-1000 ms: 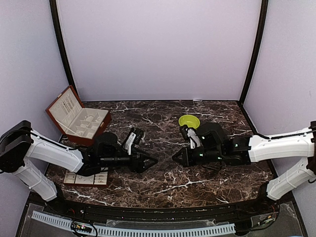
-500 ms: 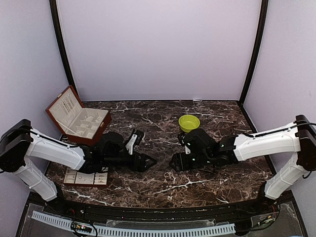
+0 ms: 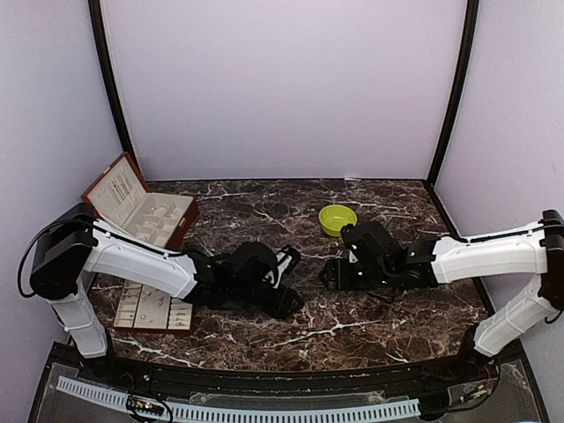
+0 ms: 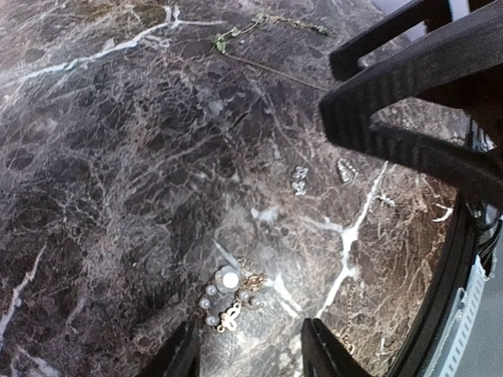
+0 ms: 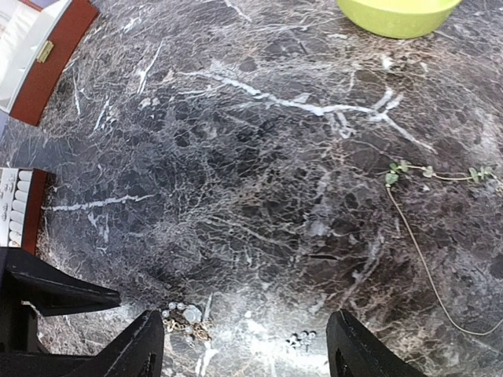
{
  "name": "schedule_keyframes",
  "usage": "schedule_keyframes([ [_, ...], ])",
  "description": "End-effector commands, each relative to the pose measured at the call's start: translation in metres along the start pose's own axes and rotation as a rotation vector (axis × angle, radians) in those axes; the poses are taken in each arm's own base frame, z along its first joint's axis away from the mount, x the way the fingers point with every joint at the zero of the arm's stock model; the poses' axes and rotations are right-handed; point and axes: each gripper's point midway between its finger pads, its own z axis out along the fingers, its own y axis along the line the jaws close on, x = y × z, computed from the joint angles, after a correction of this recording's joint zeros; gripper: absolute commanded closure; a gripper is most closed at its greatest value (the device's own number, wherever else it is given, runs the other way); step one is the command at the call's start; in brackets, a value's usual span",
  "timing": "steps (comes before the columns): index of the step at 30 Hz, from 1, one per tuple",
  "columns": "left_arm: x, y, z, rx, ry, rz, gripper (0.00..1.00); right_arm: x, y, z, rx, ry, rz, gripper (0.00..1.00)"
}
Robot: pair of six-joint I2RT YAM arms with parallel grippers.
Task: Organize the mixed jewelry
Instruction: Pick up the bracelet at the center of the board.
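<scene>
The mixed jewelry lies loose on the dark marble. A cluster of small pearls and gold pieces [image 4: 228,294] sits just ahead of my left gripper [image 4: 250,357], which is open with nothing between its fingers. The same cluster [image 5: 187,320] lies near the left finger of my open right gripper [image 5: 247,353], and tiny silvery studs [image 5: 301,339] lie between its fingers. A thin chain with green leaves [image 5: 424,173] trails off to the right. In the top view the left gripper [image 3: 288,301] and right gripper [image 3: 328,275] face each other at mid-table.
A lime green bowl [image 3: 337,218] stands behind the right gripper. The reddish-brown box [image 3: 141,216] stands open at the back left. The cream compartment tray [image 3: 152,313] lies near the front left edge. More studs [image 4: 299,179] lie beyond the cluster.
My left arm has reached right and slightly nearer, bringing its gripper to the table's middle. The right gripper has opened and drawn back a little to the right.
</scene>
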Motion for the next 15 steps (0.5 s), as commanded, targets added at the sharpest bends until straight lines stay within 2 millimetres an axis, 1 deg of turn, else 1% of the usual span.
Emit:
schedule_keyframes([
  [1,0.011,0.016,0.005,-0.121,0.06,0.048,0.56,-0.006,-0.01,-0.006,-0.002,-0.053,0.043,0.28],
  [3,0.013,0.016,0.008,-0.132,0.067,0.051,0.57,-0.005,-0.012,-0.007,-0.004,-0.056,0.051,0.27],
  [9,0.015,0.015,0.019,-0.16,0.088,0.07,0.64,-0.003,-0.016,-0.009,-0.011,-0.069,0.074,0.27],
  [15,0.01,0.015,0.027,-0.185,0.076,0.081,0.68,-0.004,-0.016,-0.012,-0.025,-0.085,0.092,0.26],
])
